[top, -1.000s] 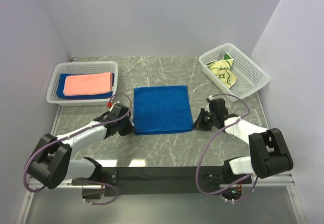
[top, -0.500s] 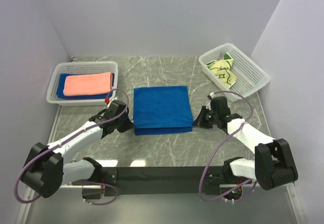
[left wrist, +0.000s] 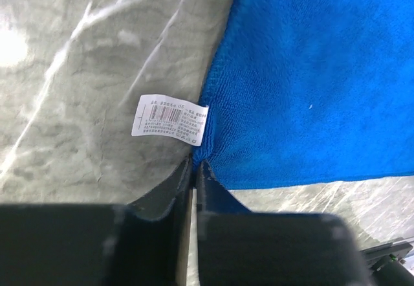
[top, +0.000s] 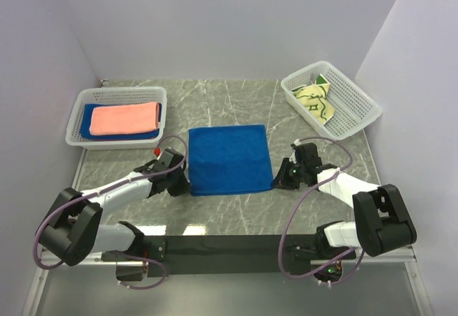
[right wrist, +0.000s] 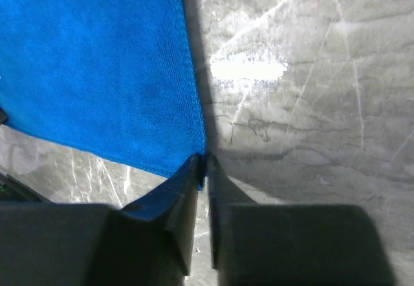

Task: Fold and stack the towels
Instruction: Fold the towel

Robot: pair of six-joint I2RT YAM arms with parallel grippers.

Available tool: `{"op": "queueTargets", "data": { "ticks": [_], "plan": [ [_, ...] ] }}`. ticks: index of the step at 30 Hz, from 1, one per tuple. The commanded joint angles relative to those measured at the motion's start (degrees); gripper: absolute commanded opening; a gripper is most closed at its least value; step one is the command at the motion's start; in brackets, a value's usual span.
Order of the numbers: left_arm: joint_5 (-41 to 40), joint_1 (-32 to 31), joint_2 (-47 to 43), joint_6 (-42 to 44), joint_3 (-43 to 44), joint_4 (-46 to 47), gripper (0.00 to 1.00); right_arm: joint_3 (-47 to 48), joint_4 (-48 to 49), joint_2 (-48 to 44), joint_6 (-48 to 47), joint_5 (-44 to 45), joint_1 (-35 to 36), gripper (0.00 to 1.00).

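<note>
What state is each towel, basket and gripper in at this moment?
Royal blue cloth towel: flat on table, near corners pinched.
Left gripper: shut on its left corner.
Right gripper: shut on its right corner.
Salmon-pink cloth towel: folded, atop another blue towel in left white lattice basket.
Pale yellow green-patterned towel: crumpled in right white lattice basket.

Grey marble-look tabletop [top: 236, 105], veined in white. At far left, white plastic lattice basket [top: 107, 143], set square to the table edge. At far right, second white lattice basket [top: 356, 105] (turned at an angle), well apart from the first. Along the near edge, black mounting rail [top: 229, 244]. Pale lilac walls [top: 215, 23] on three sides.
</note>
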Motion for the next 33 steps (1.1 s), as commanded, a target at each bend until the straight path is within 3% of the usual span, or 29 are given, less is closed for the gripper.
{"op": "queueTargets", "data": {
  "ticks": [1,3,6,7,10,12,13,15,16,18,19,22,27,33],
  "plan": [
    [-1.8,-0.7,-2.3,0.2,-1.2,-3.7,0.13,-0.2,-2.8,-2.9,-2.3,4.8,-0.2,0.28],
    [-2.9,-1.0,-5.9,-0.1,-1.0,-6.7,0.23,0.4,-5.5,-5.2,-2.7,5.4,0.0,0.35],
    [-4.4,-1.1,-11.0,-0.6,0.5,-11.5,0.55,2.4,-9.2,-11.9,-3.2,7.0,0.4,0.47],
    [-5.5,-1.2,-12.4,-0.6,1.0,-12.7,0.73,3.7,-9.6,-13.0,-3.3,7.0,0.6,0.51],
    [-7.3,-1.3,-16.0,-0.9,3.2,-14.9,0.88,5.4,-7.2,-14.7,-3.3,2.3,1.3,0.53],
    [-8.1,-1.4,-16.1,-0.4,4.6,-14.2,0.86,6.0,-5.1,-13.9,-2.2,1.1,2.6,0.53],
    [-8.1,-1.4,-15.5,-0.2,6.1,-13.6,0.79,6.5,-3.0,-12.1,-1.7,0.4,3.0,0.50],
    [-7.1,-1.8,-12.2,0.6,8.2,-11.1,0.70,7.1,-1.0,-8.1,-0.3,-1.7,4.1,0.41],
    [-6.4,-1.9,-10.7,0.8,8.8,-9.9,0.59,7.3,0.9,-6.9,0.1,-2.0,4.4,0.32],
    [-4.4,-3.0,-6.2,1.2,10.1,-7.7,0.48,7.2,3.3,-3.5,1.6,-2.5,5.5,0.22],
    [-3.8,-3.3,-4.5,1.3,10.4,-5.4,0.38,6.6,4.3,-2.5,2.0,-2.6,5.6,0.21],
    [-2.3,-5.1,1.6,1.8,10.5,-2.7,0.25,5.1,7.0,1.1,2.7,-2.3,5.8,0.21],
    [-1.8,-5.7,8.6,2.1,7.9,-1.3,0.15,2.8,7.3,6.7,1.8,-0.6,5.7,0.20],
    [-0.6,-5.6,4.8,0.2,0.4,-4.6,0.11,-1.3,1.0,3.8,1.4,2.3,5.6,0.20]
  ]
}}
